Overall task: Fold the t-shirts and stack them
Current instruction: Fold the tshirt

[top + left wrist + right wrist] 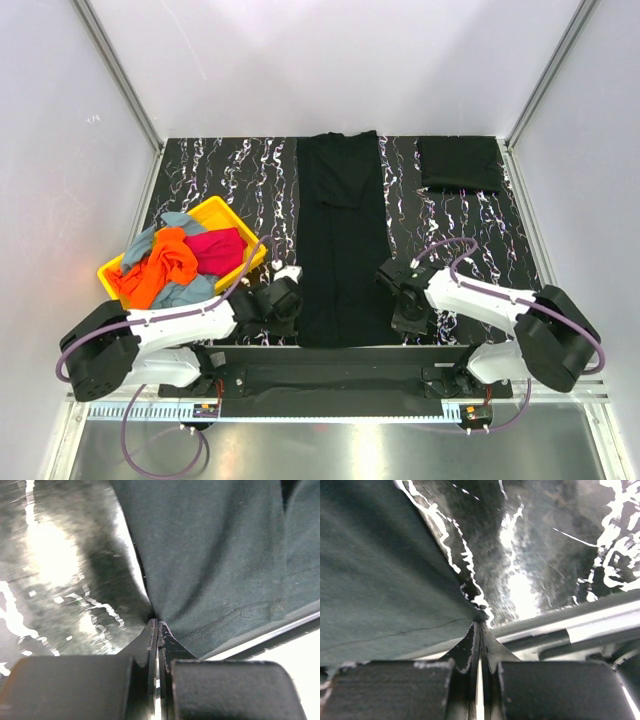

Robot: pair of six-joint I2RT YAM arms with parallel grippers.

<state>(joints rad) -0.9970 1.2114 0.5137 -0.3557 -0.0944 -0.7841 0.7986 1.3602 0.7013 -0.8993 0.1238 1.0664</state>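
Note:
A black t-shirt lies as a long narrow strip down the middle of the table, its hem at the near edge. My left gripper is at the strip's near left edge. In the left wrist view the left gripper is shut, pinching the edge of the black t-shirt just above the hem stitching. My right gripper is at the near right edge. The right wrist view shows the right gripper shut on the corner of the same t-shirt. A folded black t-shirt sits at the back right.
A yellow tray at the left holds a heap of orange, magenta and grey-blue t-shirts. The dark marbled tabletop is bounded by white walls behind and at both sides. A metal rail runs along the near edge.

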